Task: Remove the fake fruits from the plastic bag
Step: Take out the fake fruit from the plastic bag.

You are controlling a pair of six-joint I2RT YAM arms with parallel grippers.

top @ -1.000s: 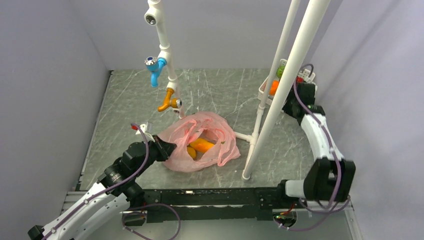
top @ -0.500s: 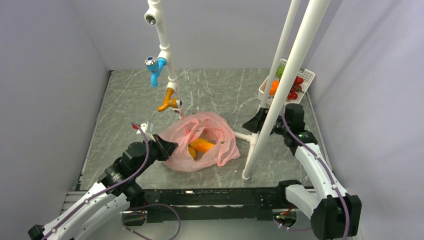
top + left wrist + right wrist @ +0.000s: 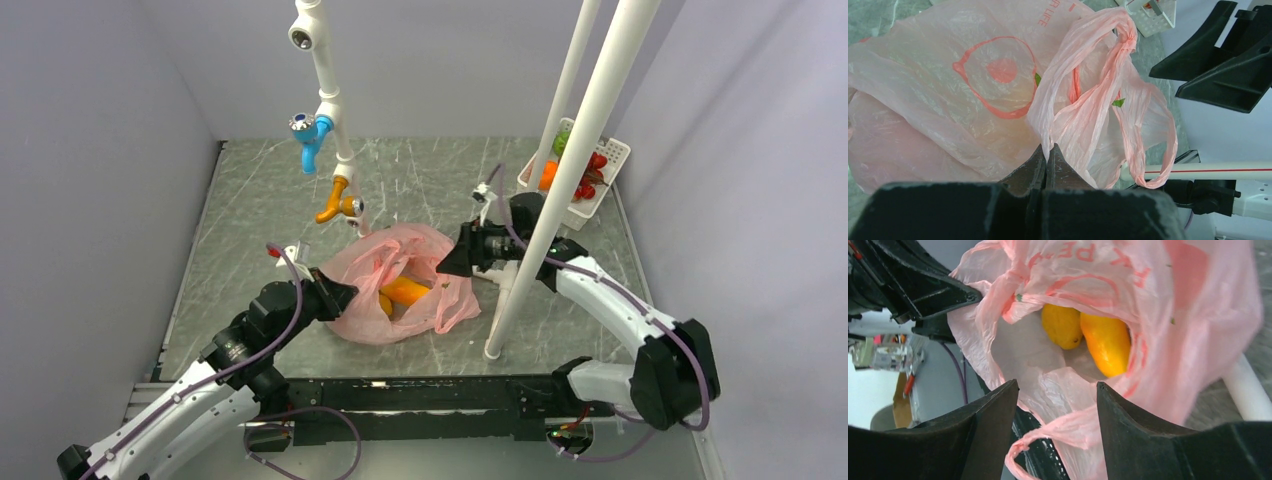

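My left gripper [image 3: 1046, 159] is pinched shut on a fold of the bag [image 3: 948, 100], which lies mid-bench. The right gripper [image 3: 1057, 387] is nearer the fruits; it sits at the bag's right rim in the top view, jaws well apart and empty. In its wrist view a yellow one [image 3: 1062, 325] and a longer orange one [image 3: 1106, 342] lie just above the gap, inside the bag. The orange one's long axis runs roughly top to bottom there, so I judge the jaws would close across its width.
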